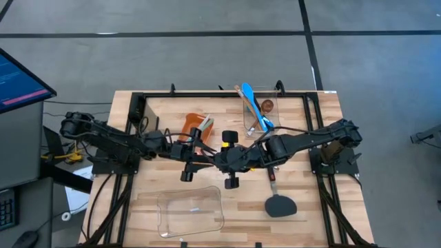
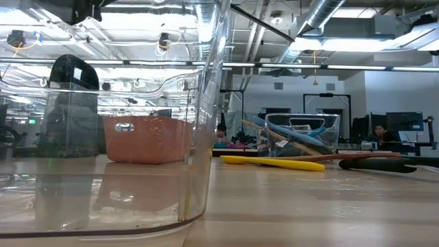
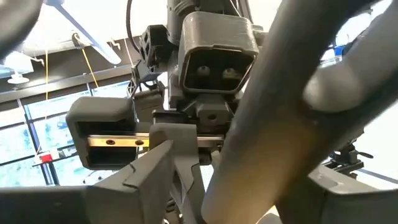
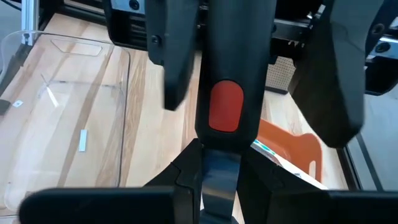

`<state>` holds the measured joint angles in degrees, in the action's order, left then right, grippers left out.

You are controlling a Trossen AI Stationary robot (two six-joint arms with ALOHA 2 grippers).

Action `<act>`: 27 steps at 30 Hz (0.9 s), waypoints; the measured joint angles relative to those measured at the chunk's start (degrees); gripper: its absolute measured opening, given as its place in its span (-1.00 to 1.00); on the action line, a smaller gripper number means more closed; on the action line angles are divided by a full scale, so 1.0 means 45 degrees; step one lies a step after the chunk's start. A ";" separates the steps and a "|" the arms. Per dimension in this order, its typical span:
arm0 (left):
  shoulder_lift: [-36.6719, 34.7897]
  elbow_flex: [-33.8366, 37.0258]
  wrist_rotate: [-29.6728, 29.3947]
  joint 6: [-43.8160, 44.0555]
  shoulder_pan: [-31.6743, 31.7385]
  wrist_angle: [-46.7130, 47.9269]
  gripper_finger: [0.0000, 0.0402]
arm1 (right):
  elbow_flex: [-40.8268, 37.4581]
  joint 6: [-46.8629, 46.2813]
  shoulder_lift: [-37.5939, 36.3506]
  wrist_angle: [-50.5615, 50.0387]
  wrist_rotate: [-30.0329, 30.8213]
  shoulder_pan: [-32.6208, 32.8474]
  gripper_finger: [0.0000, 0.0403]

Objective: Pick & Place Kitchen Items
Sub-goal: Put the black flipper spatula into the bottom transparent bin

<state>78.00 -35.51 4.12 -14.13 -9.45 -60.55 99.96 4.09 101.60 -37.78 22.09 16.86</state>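
Two dark arms meeting mid-surface, right claw (image 4: 217,155) clamped on a black-handled utensil (image 4: 225,93) with an orange patch, left claw (image 1: 200,146) spread wide at it, black spatula (image 1: 278,204) lying on the wooden surface (image 1: 324,220), blue spoon (image 1: 253,103) in a clear container (image 1: 265,93), orange bin (image 1: 196,124) beside.

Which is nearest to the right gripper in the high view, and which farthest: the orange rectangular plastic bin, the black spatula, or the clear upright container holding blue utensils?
From the right gripper, at table centre:
1. Orange rectangular plastic bin, just behind it on the left arm's side.
2. Clear upright container, at the back edge on the right arm's side.
3. Black spatula, toward the front on the right arm's side.
The container and the spatula are nearly too close to call.
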 joint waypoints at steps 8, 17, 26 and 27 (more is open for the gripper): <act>0.0000 0.0000 0.0000 0.0335 0.0000 0.0001 -0.33 | 0.0000 -0.0018 0.0000 0.0005 0.0005 -0.0010 -0.69; -0.0010 0.0005 -0.0159 0.0289 -0.0005 -0.0004 -0.61 | 0.0000 -0.0393 -0.0019 -0.0055 0.0058 -0.0010 -0.68; -0.0005 0.0005 -0.0306 0.0423 0.0034 0.0083 -0.62 | 0.0000 -0.0343 -0.0019 -0.0391 0.0034 -0.0003 -0.49; -0.0005 0.0005 -0.0311 0.0423 0.0034 0.0083 -0.62 | 0.0000 -0.0340 -0.0026 -0.0419 0.0061 0.0000 -0.45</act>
<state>77.97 -35.48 2.72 -12.23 -9.30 -60.18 99.96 2.56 101.48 -39.67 22.36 16.86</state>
